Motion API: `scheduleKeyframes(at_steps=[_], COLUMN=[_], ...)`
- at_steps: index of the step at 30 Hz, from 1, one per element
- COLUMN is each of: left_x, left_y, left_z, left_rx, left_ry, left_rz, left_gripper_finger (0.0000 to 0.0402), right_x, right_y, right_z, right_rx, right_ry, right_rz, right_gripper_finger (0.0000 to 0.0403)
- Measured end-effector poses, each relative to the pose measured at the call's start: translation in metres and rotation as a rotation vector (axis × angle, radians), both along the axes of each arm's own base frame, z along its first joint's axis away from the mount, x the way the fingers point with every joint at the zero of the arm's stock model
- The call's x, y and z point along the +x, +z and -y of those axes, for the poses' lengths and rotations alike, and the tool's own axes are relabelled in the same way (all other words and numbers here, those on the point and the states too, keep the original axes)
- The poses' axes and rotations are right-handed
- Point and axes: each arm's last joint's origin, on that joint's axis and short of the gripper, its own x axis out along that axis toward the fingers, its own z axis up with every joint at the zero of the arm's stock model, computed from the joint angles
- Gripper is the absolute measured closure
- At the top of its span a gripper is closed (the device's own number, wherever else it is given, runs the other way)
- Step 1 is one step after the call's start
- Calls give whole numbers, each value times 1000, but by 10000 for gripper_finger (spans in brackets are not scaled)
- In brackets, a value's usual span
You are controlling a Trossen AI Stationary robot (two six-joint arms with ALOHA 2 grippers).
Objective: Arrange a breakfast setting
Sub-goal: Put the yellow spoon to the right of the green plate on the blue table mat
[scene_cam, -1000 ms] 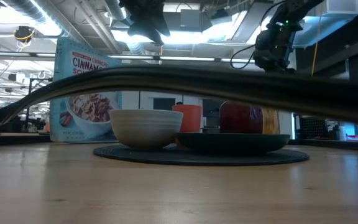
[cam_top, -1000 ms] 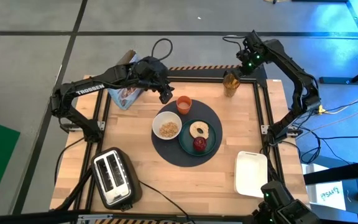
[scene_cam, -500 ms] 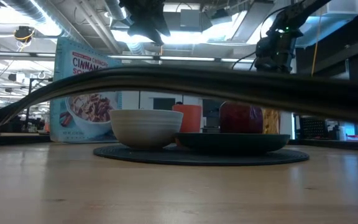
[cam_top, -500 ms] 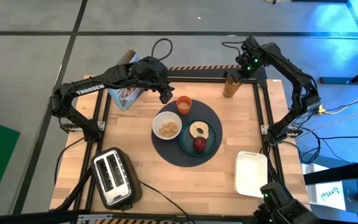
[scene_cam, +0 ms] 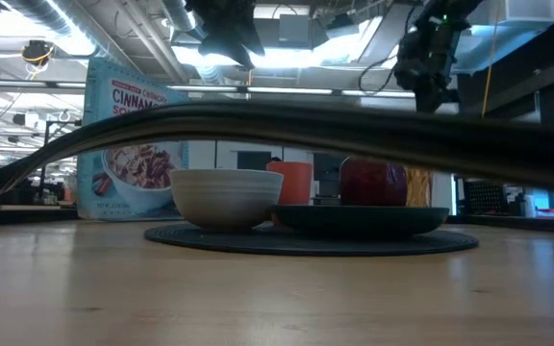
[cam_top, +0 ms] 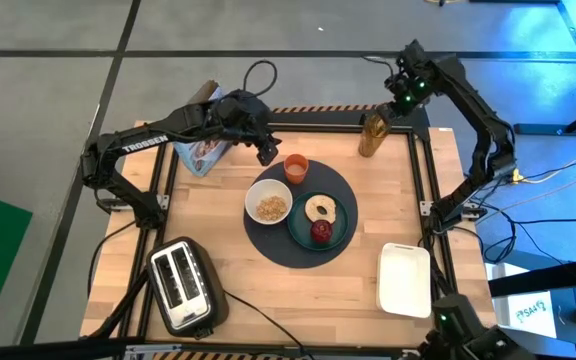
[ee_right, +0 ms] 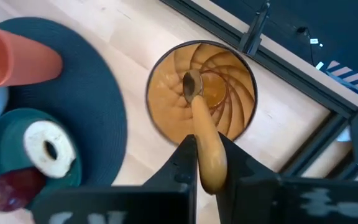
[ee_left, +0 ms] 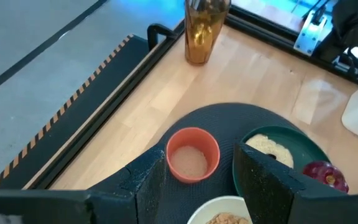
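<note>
A dark round mat (cam_top: 268, 240) holds a small white bowl (cam_top: 251, 195) of cereal (cam_top: 271, 208), a small orange cup (cam_top: 296, 168) and a teal plate (cam_top: 342, 228) with pale ring-shaped bread (cam_top: 321, 209) and a red fruit (cam_top: 321, 232). My left gripper (ee_left: 197, 168) is open above the cup (ee_left: 192, 155), touching nothing. My right gripper (ee_right: 207, 180) is at the far right, above an amber ribbed glass (cam_top: 372, 134), shut on a spoon (ee_right: 194, 99). My right gripper pinches the spoon's golden handle (ee_right: 207, 152) between its two fingers, from above, pointing down. The spoon hangs below the fingers with its bowl end (ee_right: 191, 84) down over the glass's mouth (ee_right: 229, 93). I cannot tell whether that end is clear of the glass.
A cereal box (cam_top: 205, 148) stands at the far left. A silver-black toaster (cam_top: 184, 285) is at the near left and a white rectangular tray (cam_top: 405, 280) at the near right. A thick dark cable (scene_cam: 277, 120) arcs across the low view's foreground.
My right gripper has shut on the spoon above the amber glass.
</note>
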Motion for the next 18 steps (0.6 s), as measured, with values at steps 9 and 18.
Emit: scheduleKeyframes(at_steps=[9, 18], left_x=[16, 65], left_y=[20, -4], left_z=[-5, -23], left_rx=[164, 193], left_ry=[-99, -263], left_rz=[218, 380], left_gripper_finger=[214, 212], right_x=[-11, -20], right_y=[62, 109], right_z=[-22, -65], right_rx=[-66, -152], right_ry=[6, 62], right_rz=[33, 284], right_gripper_finger=[393, 392])
